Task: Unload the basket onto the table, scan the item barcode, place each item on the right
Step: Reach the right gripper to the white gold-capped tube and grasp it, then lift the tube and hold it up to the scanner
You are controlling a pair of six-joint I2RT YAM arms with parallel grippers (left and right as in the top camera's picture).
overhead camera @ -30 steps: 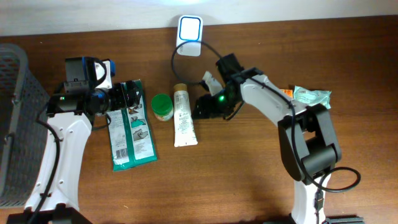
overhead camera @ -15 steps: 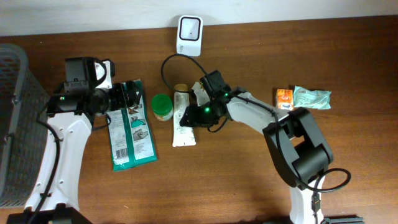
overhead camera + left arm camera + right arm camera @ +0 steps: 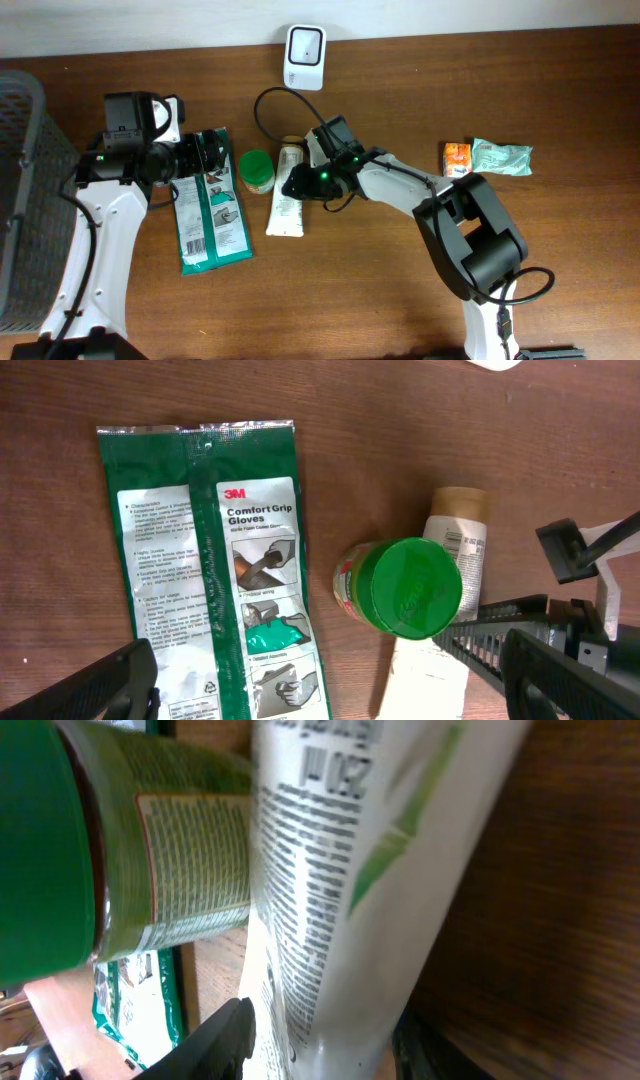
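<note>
- At the middle of the table lies the white plastic squeeze tube with a tan cap [image 3: 287,195]. Its cap points to the far edge, and it is just beside the small jar with a green lid [image 3: 259,170].
- Around the upper part of this tube stands the right gripper [image 3: 303,183]. In the right wrist view its black fingers [image 3: 228,1032] are still closing, so it is not yet grasping the tube.
- To do this step well, I judge the tube should go up straight, without pushing the jar, and then turn until its barcode faces the white scanner at the far edge.
- Printed text shows on the tube, but I cannot tell surely where the barcode is.
- A soft tube can bend or slip, so a moderate, steady hold seems best.
- Further left, the left gripper [image 3: 207,153] is fully released above the flat green packet of gloves [image 3: 210,205] and holds nothing.
</note>
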